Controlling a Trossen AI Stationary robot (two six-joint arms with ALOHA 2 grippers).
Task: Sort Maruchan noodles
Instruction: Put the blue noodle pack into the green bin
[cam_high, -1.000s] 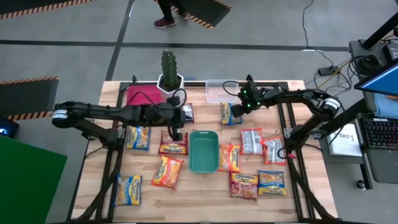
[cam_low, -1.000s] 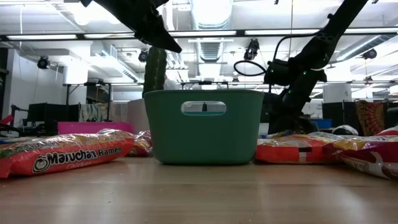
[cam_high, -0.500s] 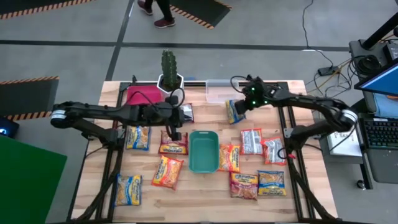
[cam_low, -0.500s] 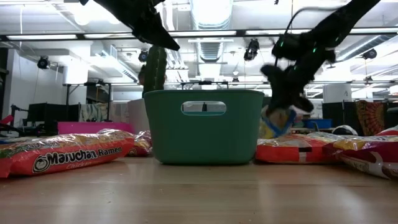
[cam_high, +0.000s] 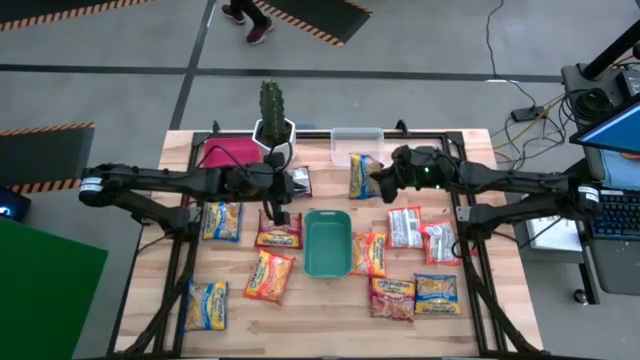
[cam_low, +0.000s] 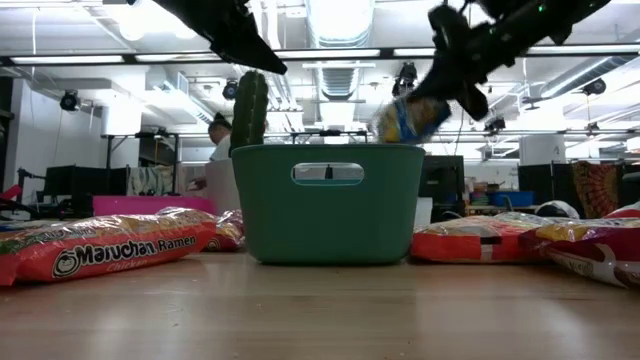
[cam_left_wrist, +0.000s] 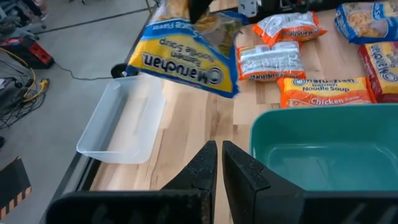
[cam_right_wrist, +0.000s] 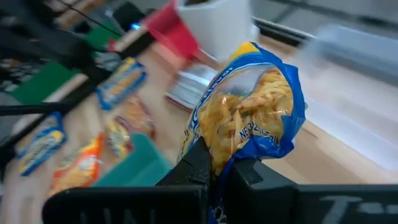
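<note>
Maruchan noodles lie scattered over the surface (cam_high: 330, 310); one yellow-blue packet (cam_high: 362, 176) hangs lifted in the right hand (cam_high: 383, 180), which pinches it just near the clear tray (cam_high: 357, 141) at the far edge. This looks like the carry step; next it likely needs lowering into the green bin. The left hand (cam_high: 280, 213), fingers nearly together and empty, waits left of the green bin (cam_high: 327, 243).

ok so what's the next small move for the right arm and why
Probably carry on toward the green bin and release there. The right gripper holds a yellow-blue packet lifted off the table, just beside the clear tray, which looks empty in the left wrist view.
</note>
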